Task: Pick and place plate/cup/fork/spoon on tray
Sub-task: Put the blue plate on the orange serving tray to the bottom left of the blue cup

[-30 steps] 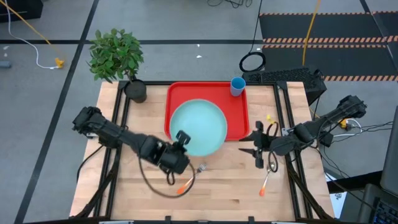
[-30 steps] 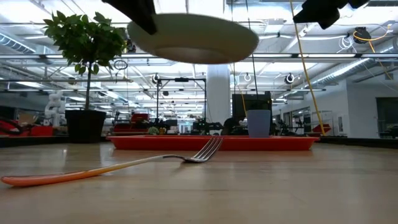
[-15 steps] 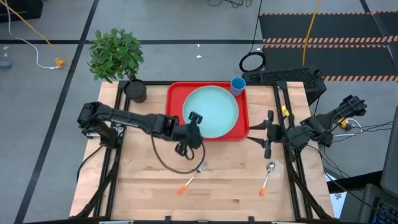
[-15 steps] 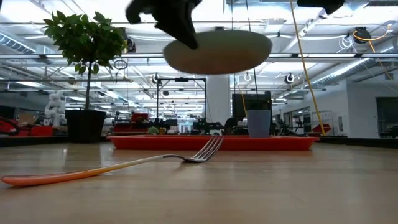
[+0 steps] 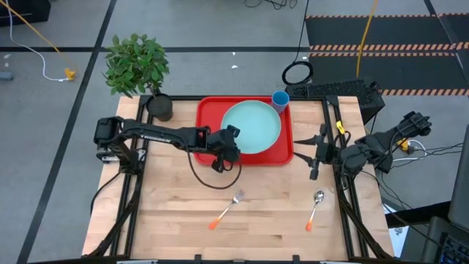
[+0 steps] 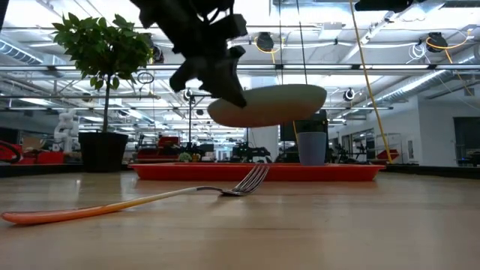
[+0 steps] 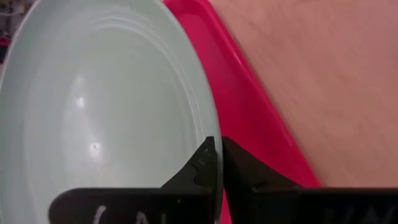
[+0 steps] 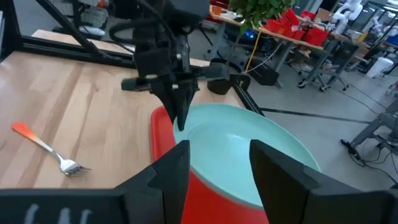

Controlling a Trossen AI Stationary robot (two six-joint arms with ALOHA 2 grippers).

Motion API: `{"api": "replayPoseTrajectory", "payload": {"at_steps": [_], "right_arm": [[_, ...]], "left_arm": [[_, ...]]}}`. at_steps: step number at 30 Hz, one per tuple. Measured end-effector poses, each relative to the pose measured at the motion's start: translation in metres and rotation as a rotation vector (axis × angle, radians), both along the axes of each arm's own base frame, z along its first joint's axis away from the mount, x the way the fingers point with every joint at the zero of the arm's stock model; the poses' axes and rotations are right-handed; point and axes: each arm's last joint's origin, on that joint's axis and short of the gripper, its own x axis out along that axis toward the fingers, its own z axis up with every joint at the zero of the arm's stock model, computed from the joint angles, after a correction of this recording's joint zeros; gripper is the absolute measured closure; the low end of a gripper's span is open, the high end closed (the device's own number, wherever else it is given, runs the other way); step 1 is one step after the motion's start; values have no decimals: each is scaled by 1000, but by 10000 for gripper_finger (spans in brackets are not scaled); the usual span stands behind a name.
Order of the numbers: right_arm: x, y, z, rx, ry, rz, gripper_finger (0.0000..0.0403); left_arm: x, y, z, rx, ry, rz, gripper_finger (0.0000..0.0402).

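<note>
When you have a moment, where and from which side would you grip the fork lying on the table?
Probably the orange handle of the fork, from straight above. It lies flat on the bare wood, angled, prongs toward the tray, clear of the spoon, so a claw closing across the narrow handle seems simplest.

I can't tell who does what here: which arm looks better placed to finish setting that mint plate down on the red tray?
The left. Its left gripper is already shut on the plate rim, holding it above the tray. The right gripper hangs open beside the tray, holding nothing.
</note>
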Motion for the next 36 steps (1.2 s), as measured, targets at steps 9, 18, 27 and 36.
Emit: {"api": "replayPoseTrajectory", "payload": {"at_steps": [9,18,27,36], "right_arm": [[3,2,-7,-7,-9,3,243],[5,3,-8,-35,-42,22,243],[5,3,-8,-59,-36,29,243],[5,3,-8,-62,-35,29,243]], "left_arm": [[0,32,-19,-40,-85,23,387],[11,48,-61,-61,-9,57,385],[18,48,-79,-88,-7,4,394],[21,47,-81,-89,-23,3,380]]}}
